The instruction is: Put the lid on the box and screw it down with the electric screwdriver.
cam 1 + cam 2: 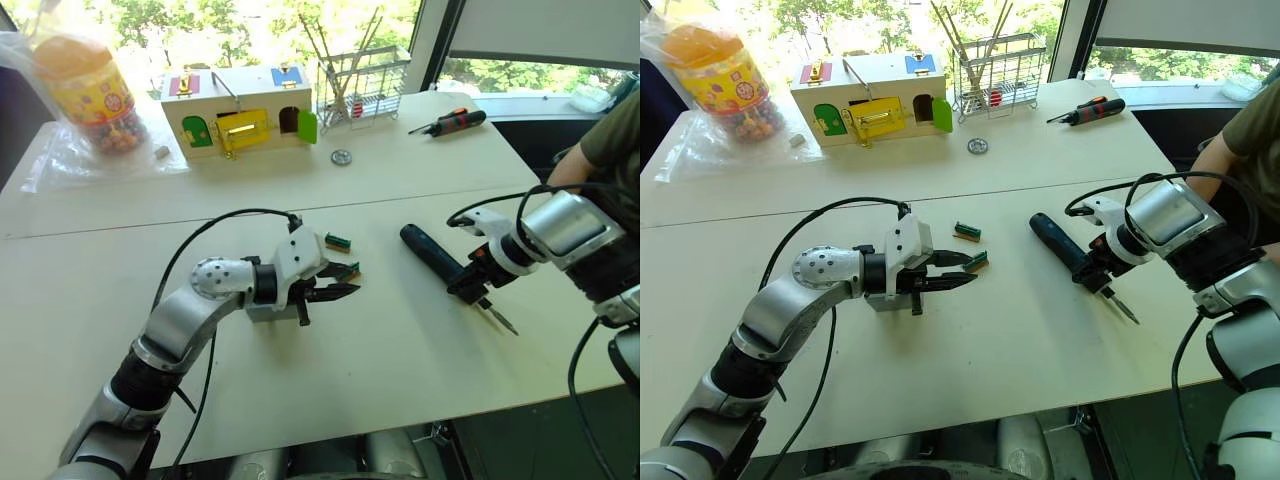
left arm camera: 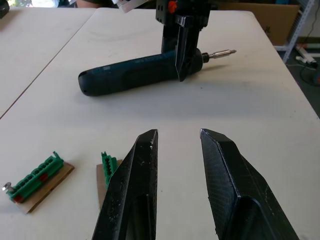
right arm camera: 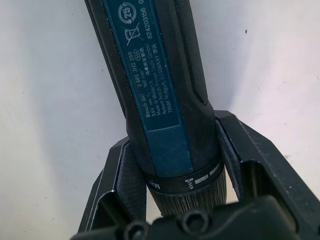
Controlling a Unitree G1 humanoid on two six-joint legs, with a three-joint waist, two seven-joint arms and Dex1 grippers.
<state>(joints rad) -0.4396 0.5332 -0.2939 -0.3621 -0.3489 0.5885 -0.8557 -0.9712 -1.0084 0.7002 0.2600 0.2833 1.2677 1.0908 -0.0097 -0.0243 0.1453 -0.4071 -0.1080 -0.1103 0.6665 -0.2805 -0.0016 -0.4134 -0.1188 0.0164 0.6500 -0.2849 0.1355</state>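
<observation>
Beside the electric screwdriver [image 1: 432, 258] | right end effector [image 1: 470, 290] clamps its bit end for lifting | left end effector [image 1: 340, 281] parted, empty, near box [image 1: 270, 312].

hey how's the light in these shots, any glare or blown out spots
Eye views: windows behind the wooden latch box are blown out white-green. Left wrist view: soft shadow under the electric screwdriver. Right wrist view: even light, its label readable.

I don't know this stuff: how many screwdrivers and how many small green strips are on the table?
Screwdrivers: 3 (electric screwdriver, two hand screwdrivers)
Green strips: 2 ()
Total: 5
</observation>
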